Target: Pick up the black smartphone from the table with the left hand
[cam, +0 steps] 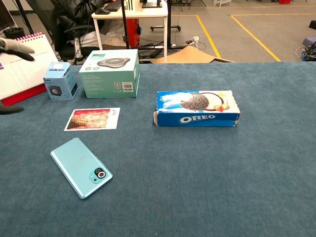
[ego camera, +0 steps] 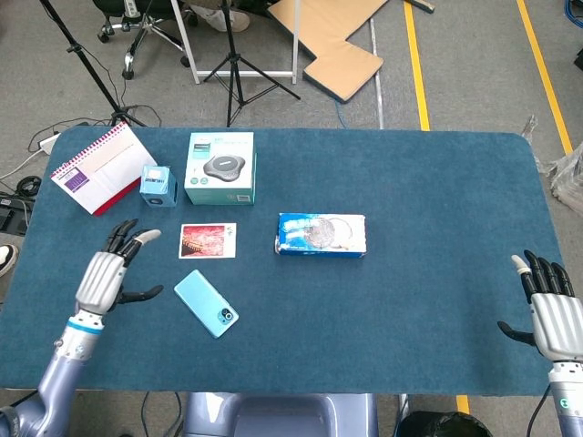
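Observation:
The smartphone lies flat on the blue table, its light teal back and camera facing up; in the chest view the smartphone is at the lower left. My left hand hovers to the left of it, clear of the phone, fingers spread and holding nothing. Only its fingertips show at the left edge of the chest view. My right hand stays open at the table's near right edge, far from the phone.
A photo card lies just beyond the phone. An Oreo box sits mid-table. At the back left stand a teal speaker box, a small blue box and a desk calendar.

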